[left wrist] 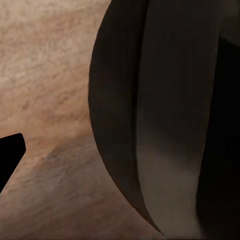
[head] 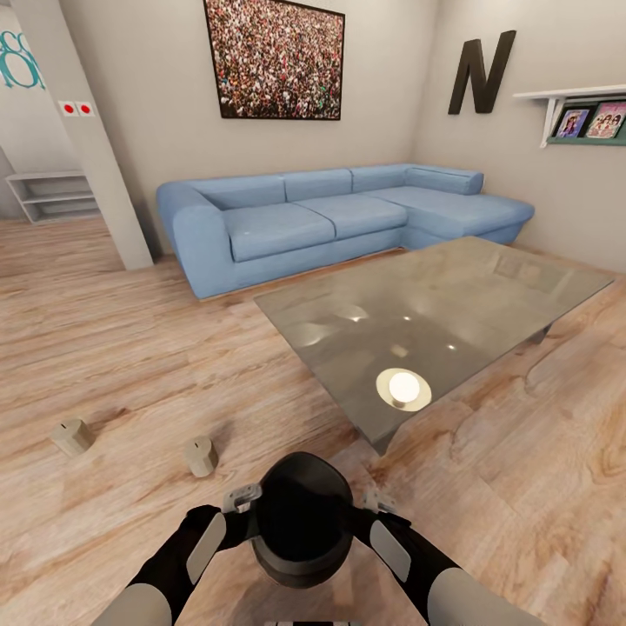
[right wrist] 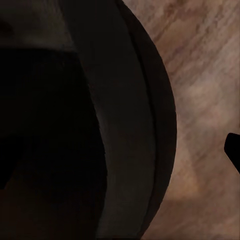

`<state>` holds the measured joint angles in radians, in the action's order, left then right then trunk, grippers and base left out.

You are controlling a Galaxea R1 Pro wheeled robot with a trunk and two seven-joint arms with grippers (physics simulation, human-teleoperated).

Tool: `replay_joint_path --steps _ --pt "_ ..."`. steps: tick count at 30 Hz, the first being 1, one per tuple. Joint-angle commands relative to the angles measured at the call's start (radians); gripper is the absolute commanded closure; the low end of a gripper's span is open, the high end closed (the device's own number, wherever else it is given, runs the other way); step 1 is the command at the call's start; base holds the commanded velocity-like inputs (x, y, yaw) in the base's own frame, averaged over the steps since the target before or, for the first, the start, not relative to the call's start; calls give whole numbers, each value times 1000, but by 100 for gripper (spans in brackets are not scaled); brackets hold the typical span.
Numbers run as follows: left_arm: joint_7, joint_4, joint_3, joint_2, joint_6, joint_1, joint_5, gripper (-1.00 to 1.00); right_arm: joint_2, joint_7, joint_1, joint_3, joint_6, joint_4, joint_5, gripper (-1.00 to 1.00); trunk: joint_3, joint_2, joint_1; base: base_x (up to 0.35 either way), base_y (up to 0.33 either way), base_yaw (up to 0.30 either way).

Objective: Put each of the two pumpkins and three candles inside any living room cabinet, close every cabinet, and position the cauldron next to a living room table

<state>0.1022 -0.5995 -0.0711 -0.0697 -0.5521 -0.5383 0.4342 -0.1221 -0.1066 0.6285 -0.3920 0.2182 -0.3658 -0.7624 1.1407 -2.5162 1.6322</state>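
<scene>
The cauldron (head: pixel 303 520) sits between the two arms at the bottom middle of the head view, its wide dark mouth facing up, over the wooden floor (head: pixel 130 348). It lies just short of the near corner of the tabletop (head: pixel 487 287), close to it but with a strip of floor between them. The left claw (head: pixel 242 499) presses against the pot's left side near the rim, and the right claw (head: pixel 377 501) against its right side. How far the fingers of either claw stand apart I cannot tell; their tips are hidden against the black body. In the left wrist view the cauldron's curved wall (left wrist: pixel 165 120) fills most of the picture with floorboards behind it, and a dark fingertip (left wrist: pixel 10 155) juts in at the edge. The right wrist view gives the same from the other side: rim and belly (right wrist: pixel 100 130) close up, a dark finger tip (right wrist: pixel 233 150) at the border.

Two candles stand on the floor to the left of the cauldron: one (head: pixel 201 456) near it, the other (head: pixel 71 436) farther left, well apart from the first. Both look a little tilted.

The grey glossy tabletop reflects ceiling lights, with a bright round glare near its front corner. Beyond its far edge a blue corner sofa (head: pixel 330 217) runs along the wall under a framed crowd picture (head: pixel 275 57). A large dark letter N (head: pixel 480 73) hangs on the right wall beside a shelf (head: pixel 574 109) of small pictures.
</scene>
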Motion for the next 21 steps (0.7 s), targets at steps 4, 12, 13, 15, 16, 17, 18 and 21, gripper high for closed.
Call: replay_joint_path --steps 4,12,13,15,16,17,18,21 --pt "10 -2 -4 1 -3 0 11 -100 1 -8 0 -8 3 -2 -9 -100 1 0 0 0 0 0" --pt "10 -2 -4 0 -3 0 11 -100 1 -8 0 -8 3 -2 -9 -100 1 0 0 0 0 0" --pt "10 -2 -4 1 -3 0 11 -100 1 -8 0 -8 3 -2 -9 -100 1 0 0 0 0 0" --pt "10 -2 -4 0 -3 0 11 -100 1 -9 0 -8 3 -2 -9 -100 -3 0 -1 0 0 0" --pt "10 -2 -4 0 -3 0 11 -100 1 -9 0 -8 3 -2 -9 -100 -7 0 -1 0 0 0" --pt "10 -2 -4 0 -3 0 11 -100 1 -9 0 -8 3 -2 -9 -100 -11 0 -2 0 0 0" --pt "10 -2 -4 0 -4 0 11 -100 1 -9 0 -8 3 -2 -9 -100 -15 1 -2 0 0 0" --pt "11 -2 -4 0 -4 0 11 -100 1 -9 0 -8 3 -2 -9 -100 -26 1 -3 0 0 0"
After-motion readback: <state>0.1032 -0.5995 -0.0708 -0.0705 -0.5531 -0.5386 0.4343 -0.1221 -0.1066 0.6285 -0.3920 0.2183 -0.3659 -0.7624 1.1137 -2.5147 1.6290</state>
